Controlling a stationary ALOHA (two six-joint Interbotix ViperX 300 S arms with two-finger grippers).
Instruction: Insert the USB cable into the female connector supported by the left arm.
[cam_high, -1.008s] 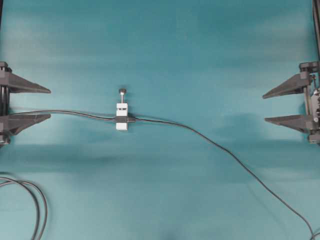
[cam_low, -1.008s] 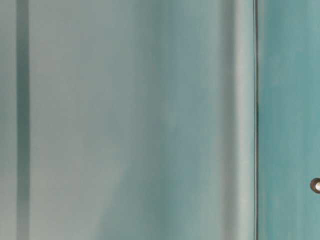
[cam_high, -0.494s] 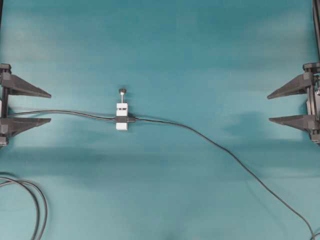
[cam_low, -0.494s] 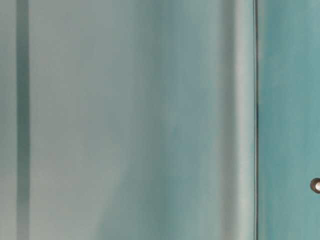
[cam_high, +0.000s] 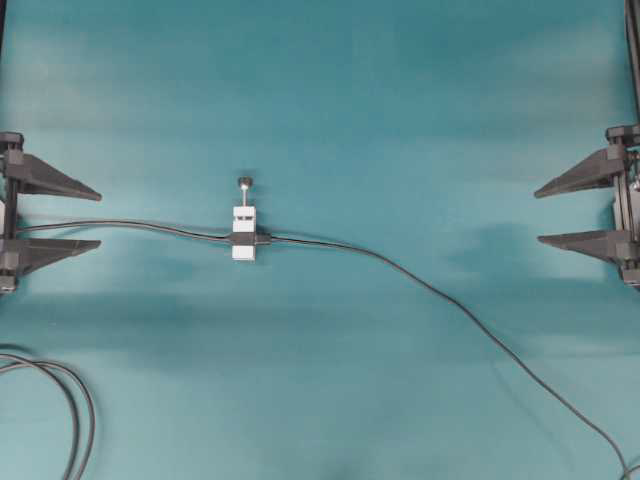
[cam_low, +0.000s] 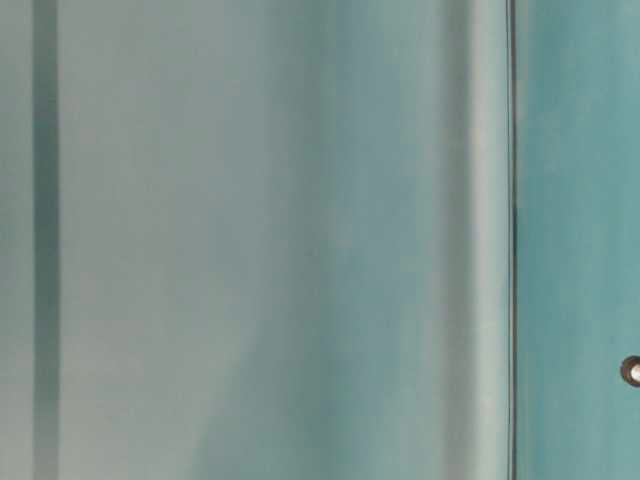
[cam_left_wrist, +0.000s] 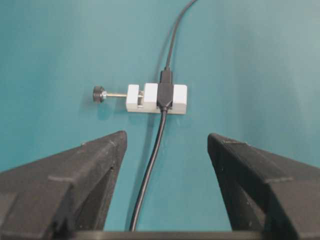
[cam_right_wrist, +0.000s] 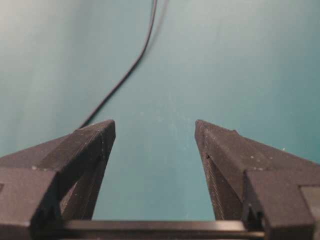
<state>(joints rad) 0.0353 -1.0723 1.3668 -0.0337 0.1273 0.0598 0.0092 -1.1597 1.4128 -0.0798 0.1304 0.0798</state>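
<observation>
Lying ahead of left gripper (cam_left_wrist: 166, 142): female connector (cam_left_wrist: 165, 97)

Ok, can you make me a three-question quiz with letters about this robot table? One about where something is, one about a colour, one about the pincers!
1. Where does the white block with the female connector sit?
A. on the table, between the arms
B. inside the left pincer
C. on the looped cables

2. What colour is the table?
A. red
B. teal
C. yellow

3. How are the left pincer and the right pincer?
A. both shut on a cable
B. one open, one shut
C. both open and empty

Answers: 1 A, it lies apart from both pincers. 2 B, the surface is blue-green. 3 C, wide gaps show, nothing between.
</observation>
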